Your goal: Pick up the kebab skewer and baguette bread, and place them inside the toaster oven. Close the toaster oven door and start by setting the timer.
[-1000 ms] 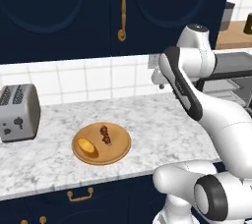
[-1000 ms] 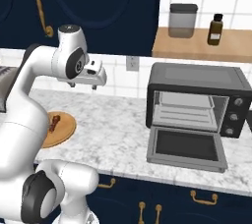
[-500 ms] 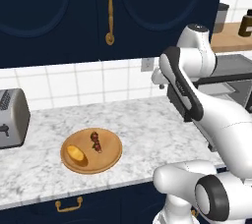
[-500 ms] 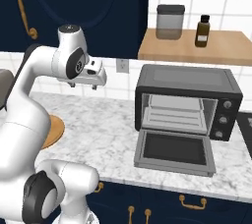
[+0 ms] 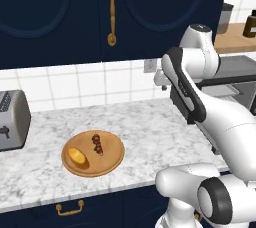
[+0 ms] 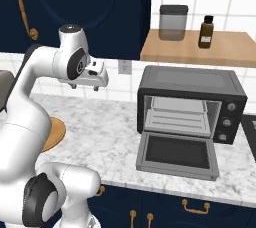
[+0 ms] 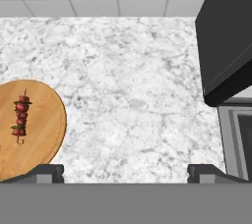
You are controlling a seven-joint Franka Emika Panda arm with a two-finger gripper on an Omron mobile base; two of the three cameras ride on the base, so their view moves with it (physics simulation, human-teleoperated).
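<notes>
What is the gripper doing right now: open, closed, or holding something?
Gripper: open and holding nothing, raised over the marble counter between the wooden plate and the toaster oven.

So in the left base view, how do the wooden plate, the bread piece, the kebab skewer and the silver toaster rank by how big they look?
Largest to smallest:
1. wooden plate
2. silver toaster, though the picture's edge cuts it off, so this is unsure
3. baguette bread
4. kebab skewer, about as long as the bread but thinner
</notes>
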